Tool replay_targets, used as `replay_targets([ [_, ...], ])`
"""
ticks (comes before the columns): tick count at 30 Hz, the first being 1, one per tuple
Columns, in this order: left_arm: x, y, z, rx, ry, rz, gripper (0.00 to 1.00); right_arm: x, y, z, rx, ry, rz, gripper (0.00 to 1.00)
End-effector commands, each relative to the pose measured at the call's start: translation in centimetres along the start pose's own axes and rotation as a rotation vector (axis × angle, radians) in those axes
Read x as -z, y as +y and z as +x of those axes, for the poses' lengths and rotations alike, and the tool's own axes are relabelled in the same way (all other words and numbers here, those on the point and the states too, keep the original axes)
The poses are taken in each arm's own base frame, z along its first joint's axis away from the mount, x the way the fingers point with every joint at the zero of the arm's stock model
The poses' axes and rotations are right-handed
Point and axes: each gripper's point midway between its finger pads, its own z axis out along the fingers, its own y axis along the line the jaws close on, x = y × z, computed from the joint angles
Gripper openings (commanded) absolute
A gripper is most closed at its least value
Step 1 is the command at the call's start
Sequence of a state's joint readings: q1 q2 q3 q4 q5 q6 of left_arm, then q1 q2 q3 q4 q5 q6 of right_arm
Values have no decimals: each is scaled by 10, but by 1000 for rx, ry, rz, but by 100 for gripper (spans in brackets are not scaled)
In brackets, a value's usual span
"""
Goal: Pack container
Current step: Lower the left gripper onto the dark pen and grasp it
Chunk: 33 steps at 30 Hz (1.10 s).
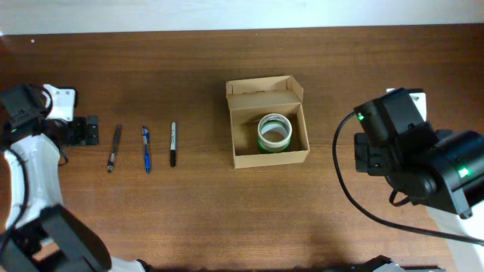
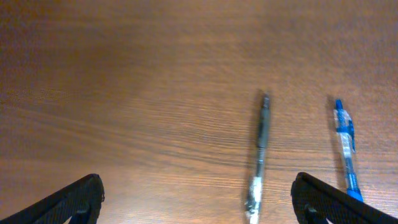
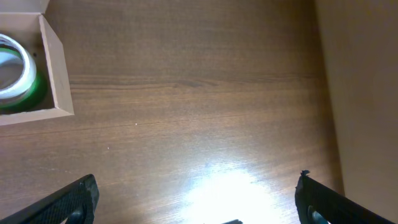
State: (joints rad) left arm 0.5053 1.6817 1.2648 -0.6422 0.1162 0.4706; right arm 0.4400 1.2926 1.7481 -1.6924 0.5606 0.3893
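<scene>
Container (image 1: 270, 157) sits apart from R gripper (image 3: 196, 198), on its left; jaws wide.

Looks down on wooden table (image 3: 186, 74). Upper left: cardboard box (image 3: 57, 78) corner, green tape roll (image 3: 22, 87) inside. Bottom edge: right gripper (image 3: 196, 194), fingertips spread wide, gripping nothing.

open cardboard container (image 1: 268, 158) mid-table

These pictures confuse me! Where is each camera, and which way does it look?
Overhead: above the table, facing down on container, black pen, blue pen, marker, left gripper, right gripper.
Left wrist: on the left arm, facing down; its fingers and two pens show.
Right wrist: on the right arm, facing down; its fingers and container's corner show.
Overhead and right wrist share the tape roll.
</scene>
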Motion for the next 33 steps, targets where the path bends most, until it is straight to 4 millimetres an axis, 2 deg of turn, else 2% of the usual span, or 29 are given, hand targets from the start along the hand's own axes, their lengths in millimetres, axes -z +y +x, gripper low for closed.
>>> replay_targets([
  [1, -32, -30, 13, 0, 47, 138, 97, -1, -4, 0, -10, 2, 26, 99],
  [6, -53, -56, 21, -44, 102, 196, 94, -1, -1, 1, -11, 9, 6, 99],
  [11, -64, -70, 23, -81, 122, 220, 89, -1, 0, 2, -19, 13, -1, 99],
  [12, -66, -70, 25, -81, 129, 220, 84, -1, 1, 2, -27, 14, -3, 99],
  [15, -72, -72, 30, -78, 147, 228, 80, -1, 1, 2, -36, 14, -4, 99],
  [26, -93, -63, 55, -33, 259, 165, 72, -1, 1, 2, -36, 14, -4, 99],
  [33, -93, -50, 64, -23, 306, 87, 70, -1, 1, 2, -36, 14, -4, 99],
])
